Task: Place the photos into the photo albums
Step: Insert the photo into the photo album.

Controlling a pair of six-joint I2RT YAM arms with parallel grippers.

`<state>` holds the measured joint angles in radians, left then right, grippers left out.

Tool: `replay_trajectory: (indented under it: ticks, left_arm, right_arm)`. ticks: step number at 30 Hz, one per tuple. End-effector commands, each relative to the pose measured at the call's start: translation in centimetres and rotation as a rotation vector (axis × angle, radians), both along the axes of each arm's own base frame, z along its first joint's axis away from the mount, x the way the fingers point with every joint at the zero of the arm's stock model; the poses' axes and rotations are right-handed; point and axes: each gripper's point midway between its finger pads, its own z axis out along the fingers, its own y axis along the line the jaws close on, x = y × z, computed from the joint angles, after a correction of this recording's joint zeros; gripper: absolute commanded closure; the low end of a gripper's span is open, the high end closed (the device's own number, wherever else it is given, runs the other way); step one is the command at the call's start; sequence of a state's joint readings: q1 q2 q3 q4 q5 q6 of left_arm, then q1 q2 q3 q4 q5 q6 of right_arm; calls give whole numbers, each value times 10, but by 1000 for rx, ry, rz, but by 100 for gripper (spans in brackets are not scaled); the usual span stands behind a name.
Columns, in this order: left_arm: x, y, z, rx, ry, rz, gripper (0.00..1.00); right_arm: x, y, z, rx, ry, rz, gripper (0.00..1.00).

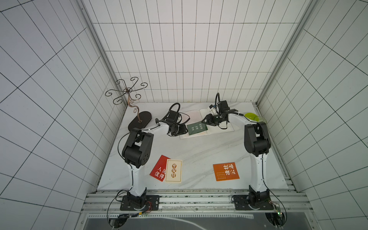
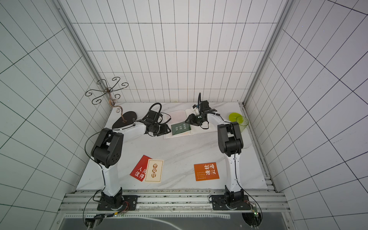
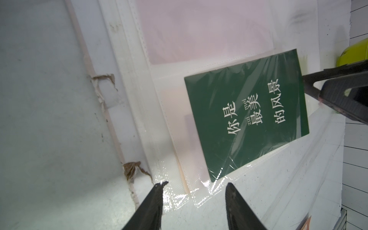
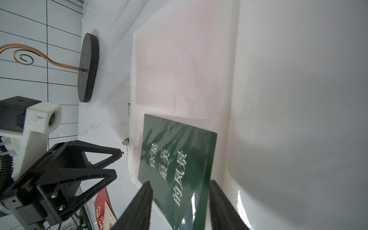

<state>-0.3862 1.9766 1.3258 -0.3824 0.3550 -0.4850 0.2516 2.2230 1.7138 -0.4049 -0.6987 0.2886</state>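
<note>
Likely thin, stiff and slick, the dark green photo [image 3: 245, 115] lies half-tucked in the photo album [image 4: 288, 79], ahead of the left gripper [image 3: 194, 185] and at the right gripper [image 4: 180, 183], both spread and empty; push its exposed edge.

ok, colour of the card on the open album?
Dark green card with white Chinese characters; left wrist view shows it best.

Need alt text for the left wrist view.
A dark green card with white Chinese characters lies askew on a page of the open photo album, partly under a clear plastic sleeve. The left tool, tips apart, sits near one card corner; the right tool reaches the far edge.
</note>
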Motion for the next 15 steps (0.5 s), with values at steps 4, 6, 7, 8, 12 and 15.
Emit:
replay_trajectory:
  ticks: [4,6,7,8,12,15]
  left_arm:
    - [4,4,12,-41,-18,20,49]
    - [5,5,11,-42,-15,22,49]
    - [4,5,10,-44,-12,24,49]
    - [4,6,10,-43,-12,26,49]
    - [5,9,13,-39,-21,34,49]
    - [7,11,13,-38,-24,43,49]
  right_arm:
    - [-5,14,-18,29,33,27,53]
    - [-5,15,-19,31,34,27,53]
    - [-5,16,-21,33,38,28,53]
    - [-5,17,-21,36,38,30,53]
    - [-6,19,-22,41,41,34,53]
    - [-4,16,-24,-6,31,16,53]
